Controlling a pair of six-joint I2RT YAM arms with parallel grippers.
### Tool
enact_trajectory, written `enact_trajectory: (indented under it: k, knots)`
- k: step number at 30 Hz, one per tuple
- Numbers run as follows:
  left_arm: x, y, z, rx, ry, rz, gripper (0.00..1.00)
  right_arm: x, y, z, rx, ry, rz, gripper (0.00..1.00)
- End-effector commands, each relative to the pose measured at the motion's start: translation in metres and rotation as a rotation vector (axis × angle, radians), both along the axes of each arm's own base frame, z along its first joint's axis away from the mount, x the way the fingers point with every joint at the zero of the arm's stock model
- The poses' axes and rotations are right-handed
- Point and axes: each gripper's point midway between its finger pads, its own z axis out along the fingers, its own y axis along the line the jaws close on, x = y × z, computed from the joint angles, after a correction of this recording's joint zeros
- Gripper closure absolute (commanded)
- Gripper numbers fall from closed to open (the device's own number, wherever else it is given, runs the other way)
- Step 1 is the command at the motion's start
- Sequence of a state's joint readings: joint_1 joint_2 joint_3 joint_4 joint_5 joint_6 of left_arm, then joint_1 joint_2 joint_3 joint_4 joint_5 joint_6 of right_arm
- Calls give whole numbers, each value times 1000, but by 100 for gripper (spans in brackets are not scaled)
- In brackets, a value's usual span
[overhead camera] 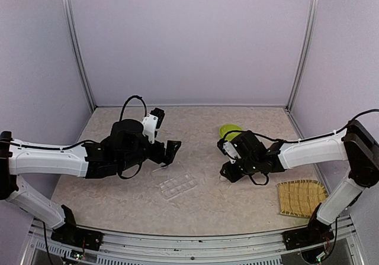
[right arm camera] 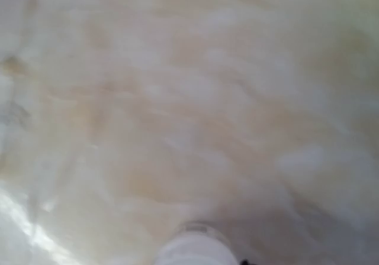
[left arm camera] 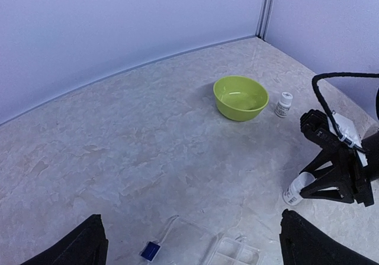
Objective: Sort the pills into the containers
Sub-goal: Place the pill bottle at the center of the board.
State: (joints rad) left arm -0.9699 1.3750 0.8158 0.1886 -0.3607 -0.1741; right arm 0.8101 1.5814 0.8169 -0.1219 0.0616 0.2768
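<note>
Wide-apart left jaws hang just over pill box (overhead camera: 177, 186); right jaws clamped on white bottle (left arm camera: 294, 190) nearby. Box sits middle of bench (overhead camera: 112, 188), well apart from walls (overhead camera: 189, 40) and bowl (left arm camera: 240, 97).

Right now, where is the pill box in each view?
Top external: pill box just below centre of the picture.
Left wrist: pill box at the bottom edge, right of centre, cut off by the frame.
Right wrist: not in it; only the top of a bottle shows.
Landmark: the green bowl, beyond the box and to its right in the top and left wrist views; absent from the right wrist view.
</note>
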Motion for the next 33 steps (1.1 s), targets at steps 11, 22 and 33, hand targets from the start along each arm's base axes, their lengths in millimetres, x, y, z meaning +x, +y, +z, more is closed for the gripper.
enact_trajectory:
  k: [11, 22, 33]
  knots:
    - [-4, -9, -3, -40, 6, -56, 1, -4, 18, -4, -65, -6, 23, 48]
    - [-4, -16, -5, -45, 17, -75, 1, -5, 17, 35, -11, -65, 27, 19]
    - [-9, -31, -7, -50, 29, -115, 1, -3, 1, 79, 102, -144, 2, 0]
